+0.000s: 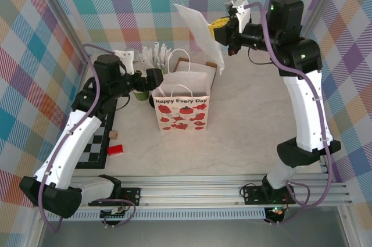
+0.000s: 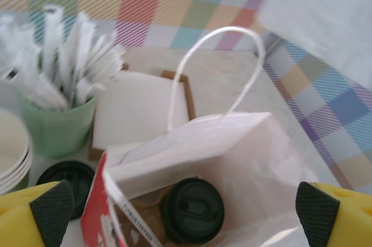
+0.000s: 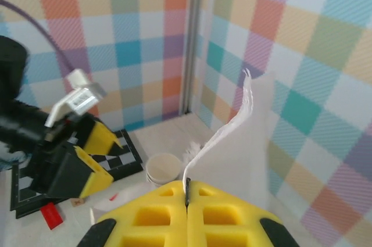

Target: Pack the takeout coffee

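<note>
Inside one gift bag (image 2: 256, 142), one takeout coffee (image 2: 192, 209)

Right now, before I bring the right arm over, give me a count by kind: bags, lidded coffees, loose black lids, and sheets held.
Gift bag: 1
Takeout coffee, inside the bag: 1
Black lid on the table beside the bag: 1
White sheet, pinched in the right fingers: 1
Total: 4

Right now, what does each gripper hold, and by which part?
The right gripper pinches a white paper sheet by its edge; the left gripper holds nothing.
</note>
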Tool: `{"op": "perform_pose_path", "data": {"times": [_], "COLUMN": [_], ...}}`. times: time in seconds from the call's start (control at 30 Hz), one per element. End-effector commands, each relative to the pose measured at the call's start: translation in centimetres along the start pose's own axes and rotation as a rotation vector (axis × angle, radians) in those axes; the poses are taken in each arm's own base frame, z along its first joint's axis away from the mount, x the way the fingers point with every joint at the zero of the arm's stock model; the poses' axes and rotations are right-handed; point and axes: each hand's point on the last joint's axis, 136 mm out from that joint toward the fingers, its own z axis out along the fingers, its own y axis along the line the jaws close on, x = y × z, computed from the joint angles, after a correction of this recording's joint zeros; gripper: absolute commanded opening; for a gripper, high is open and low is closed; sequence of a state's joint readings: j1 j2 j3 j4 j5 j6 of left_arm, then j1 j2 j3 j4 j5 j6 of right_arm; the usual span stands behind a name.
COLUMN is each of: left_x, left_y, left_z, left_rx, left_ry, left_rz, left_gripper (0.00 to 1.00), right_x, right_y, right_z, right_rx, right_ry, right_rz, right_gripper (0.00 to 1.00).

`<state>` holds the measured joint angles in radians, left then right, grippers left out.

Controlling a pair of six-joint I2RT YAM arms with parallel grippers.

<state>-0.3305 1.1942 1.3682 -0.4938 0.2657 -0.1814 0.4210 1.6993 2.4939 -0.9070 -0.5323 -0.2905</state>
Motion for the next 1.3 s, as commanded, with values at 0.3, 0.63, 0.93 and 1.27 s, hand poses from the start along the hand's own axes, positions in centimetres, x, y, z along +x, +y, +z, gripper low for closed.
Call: {"op": "perform_pose_path", "data": {"times": [0.3, 0.63, 0.93, 1.27], "left_x": [-4.4, -2.3, -1.6, 0.0], "left_y": [-3.4, -1.3, -1.0, -3.6], "left_z": [-3.7, -2.1, -1.9, -1.6], "left_rx": [0.137, 0.081, 0.081, 0.265], "left_ry": [-0.175, -0.131, -0.098, -0.029], "left_rz": [0.467, 0.434, 0.359, 0.662], "left_gripper": [1.0, 1.0, 0.94, 0.86], "right_x": [5.1, 11.1, 10.5, 10.7], "right_y": [4.4, 4.0, 6.5, 8.3], "right_z": [4.8, 8.0, 8.5, 8.7], "right_rx": [-0.263, -0.292, -0.345, -0.372], "right_ry": [0.121, 0.298, 0.297, 0.341], "right_rz": [-0.077, -0.017, -0.012, 0.103], "right_gripper": [0.01, 0.01, 0.02, 0.02]}}
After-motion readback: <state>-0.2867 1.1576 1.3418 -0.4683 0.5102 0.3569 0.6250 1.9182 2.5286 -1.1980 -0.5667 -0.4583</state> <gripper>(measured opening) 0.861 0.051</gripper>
